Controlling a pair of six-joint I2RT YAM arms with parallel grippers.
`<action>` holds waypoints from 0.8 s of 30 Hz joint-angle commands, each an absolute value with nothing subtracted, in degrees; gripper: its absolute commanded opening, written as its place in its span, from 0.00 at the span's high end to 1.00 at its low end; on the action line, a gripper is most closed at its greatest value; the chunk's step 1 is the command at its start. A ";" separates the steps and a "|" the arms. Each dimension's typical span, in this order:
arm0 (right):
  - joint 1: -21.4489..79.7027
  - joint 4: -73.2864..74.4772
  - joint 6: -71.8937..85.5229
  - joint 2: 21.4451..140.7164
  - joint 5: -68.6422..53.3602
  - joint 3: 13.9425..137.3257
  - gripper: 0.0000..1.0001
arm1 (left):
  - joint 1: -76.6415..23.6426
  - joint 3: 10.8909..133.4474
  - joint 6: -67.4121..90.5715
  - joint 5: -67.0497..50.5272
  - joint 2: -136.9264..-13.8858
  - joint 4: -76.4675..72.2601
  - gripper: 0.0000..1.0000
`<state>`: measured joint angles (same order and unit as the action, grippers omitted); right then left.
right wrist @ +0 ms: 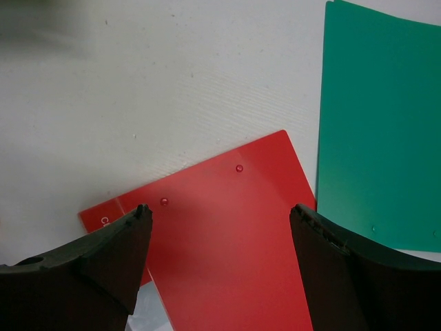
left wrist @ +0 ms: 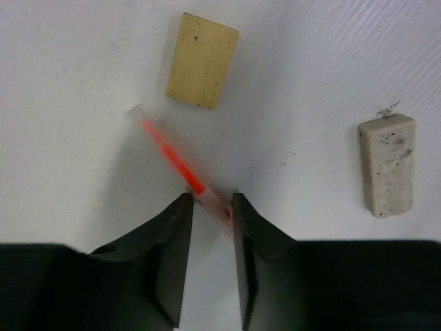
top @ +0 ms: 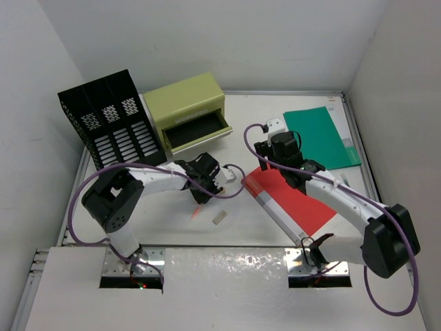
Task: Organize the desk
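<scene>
The left claw (left wrist: 211,207) is reaching down over a translucent plastic pen with an orange-red core (left wrist: 172,148), which is lying slantwise on the white flat desk (top: 241,231), towards the near edge and left of the middle. The jaws are standing close together astride the pen's nearer end, and both seem to be touching it, but I cannot tell whether they are clamping it. The right claw (right wrist: 220,210) is hovering with its jaws wide apart and gripping nothing, above a flat red plastic folder (right wrist: 227,255) lying just beside a green plastic folder (right wrist: 379,124) near the desk's far right corner.

Because the pen is crossing the jaws at an angle and near its tip, it is likely to swivel, roll or slip out on lifting. It could then skid towards the tan rectangular eraser (left wrist: 202,61) or the speckled white eraser (left wrist: 388,165).

Only the left wrist view is showing this contact; the top view is giving a faint streak there. Only the top view is showing the olive-green drawer box (top: 186,103) standing open and the black mesh file rack (top: 110,117) in the far left corner.
</scene>
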<state>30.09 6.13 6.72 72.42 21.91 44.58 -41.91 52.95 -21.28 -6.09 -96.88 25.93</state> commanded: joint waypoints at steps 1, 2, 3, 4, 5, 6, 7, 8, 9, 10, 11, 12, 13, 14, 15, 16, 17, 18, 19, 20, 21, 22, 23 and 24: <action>29.80 4.74 6.42 70.75 22.50 44.30 0.21 | -41.66 51.33 -21.71 -5.63 -97.12 28.74 0.77; 29.71 4.92 6.68 70.58 22.15 44.30 0.21 | -41.14 51.50 -21.53 -5.54 -96.86 28.91 0.80; 29.53 5.27 6.94 70.58 21.19 44.38 0.20 | -40.96 51.50 -21.36 -5.62 -96.42 29.18 0.86; 28.75 5.71 7.29 70.58 20.05 44.56 0.20 | -40.87 51.50 -21.44 -5.62 -95.55 29.70 0.90; 28.31 5.80 8.08 70.58 18.30 44.65 0.20 | -40.78 51.59 -21.71 -5.71 -95.10 29.88 0.96; 27.78 5.80 8.35 70.75 17.85 44.65 0.20 | -40.78 51.59 -21.71 -5.63 -94.58 30.06 1.00; 26.56 6.15 8.52 70.93 17.49 44.74 0.20 | -40.78 51.85 -22.06 -5.63 -93.53 30.58 1.00; 25.76 6.50 9.05 71.10 16.71 44.82 0.20 | -40.78 52.03 -22.23 -5.45 -92.82 31.02 1.00; 24.79 6.76 9.49 71.28 15.48 45.00 0.20 | -40.78 52.47 -22.32 -5.19 -92.03 31.63 1.00; 22.17 6.85 10.88 71.19 11.03 44.83 0.20 | -40.78 53.51 -22.76 -4.92 -89.85 33.03 1.00; 20.58 6.51 11.77 71.02 10.99 44.48 0.20 | -40.87 54.22 -22.76 -4.75 -88.43 33.74 1.00; 17.52 5.98 12.73 70.49 5.85 44.04 0.20 | -40.78 55.01 -22.59 -3.44 -86.68 34.18 1.00; 16.19 4.85 13.70 70.14 3.71 43.16 0.20 | -40.78 57.02 -22.50 -2.73 -83.18 35.15 1.00; 14.95 4.40 15.02 69.79 2.47 42.72 0.21 | -40.78 58.35 -22.50 -2.03 -81.67 35.85 1.00; 13.38 4.13 15.29 69.44 1.94 42.37 0.21 | -40.78 59.84 -22.67 -0.46 -80.08 36.29 1.00; 12.58 3.78 15.38 68.74 1.85 41.84 0.21 | -40.78 61.33 -22.94 -0.09 -77.37 36.56 1.00; 11.61 3.34 16.08 68.56 1.15 41.57 0.20 | -40.78 64.13 -24.07 2.26 -76.39 35.69 1.00; 8.73 1.60 17.04 68.38 -3.64 40.62 0.20 | -40.78 65.29 -24.95 5.94 -74.81 32.03 1.00; 6.96 0.45 18.44 68.47 -7.00 40.00 0.20 | -40.69 67.22 -27.14 7.80 -74.53 29.64 1.00; 5.29 -1.04 21.94 68.55 -9.82 39.38 0.21 | -40.61 68.11 -28.20 11.91 -74.71 26.92 1.00; 3.10 -2.36 23.28 68.73 -11.50 38.85 0.22 | -40.52 69.33 -29.60 13.69 -75.32 24.55 1.00; 2.64 -2.81 23.81 68.90 -11.69 38.50 0.22 | -39.73 72.48 -30.84 14.75 -78.02 21.13 1.00; 2.46 -2.55 23.56 68.99 -10.99 38.58 0.22 | -39.03 74.51 -32.85 16.68 -79.96 20.14 1.00; 2.37 -1.94 23.03 69.08 -10.38 38.85 0.22 | -38.24 76.79 -33.57 16.79 -84.59 19.60 1.00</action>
